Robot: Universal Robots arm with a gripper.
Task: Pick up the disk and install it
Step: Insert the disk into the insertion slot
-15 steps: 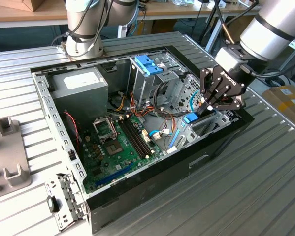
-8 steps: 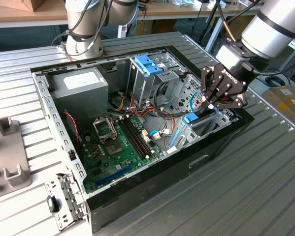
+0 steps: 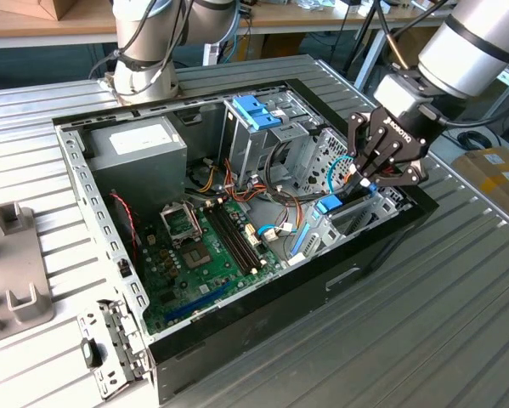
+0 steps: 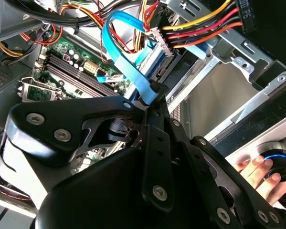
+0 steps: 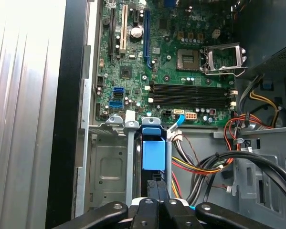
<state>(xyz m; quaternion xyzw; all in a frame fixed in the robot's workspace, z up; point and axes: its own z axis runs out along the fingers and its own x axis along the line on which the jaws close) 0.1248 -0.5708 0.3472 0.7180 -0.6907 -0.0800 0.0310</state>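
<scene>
The disk [image 5: 153,155] stands on edge in a slot of the metal drive bay [image 5: 109,167] at the case's corner, and its blue carrier frame faces the first wrist view. In the exterior view the disk [image 3: 329,205] shows as a blue strip at the case's right end. My gripper [image 3: 359,185] hovers right over it. Its black fingers [image 5: 152,200] are shut, pressed together at the disk's near end. I cannot tell whether they touch it. In the second wrist view my gripper [image 4: 150,107] sits beside a blue flat cable [image 4: 128,62].
The open case holds a motherboard [image 3: 203,246], a grey power-supply box [image 3: 139,149] and a drive cage with a blue handle [image 3: 256,112]. Bundled coloured cables [image 5: 205,167] run beside the bay. A person's hand [image 4: 257,174] rests on a control outside the case. Another arm's base [image 3: 144,59] stands behind.
</scene>
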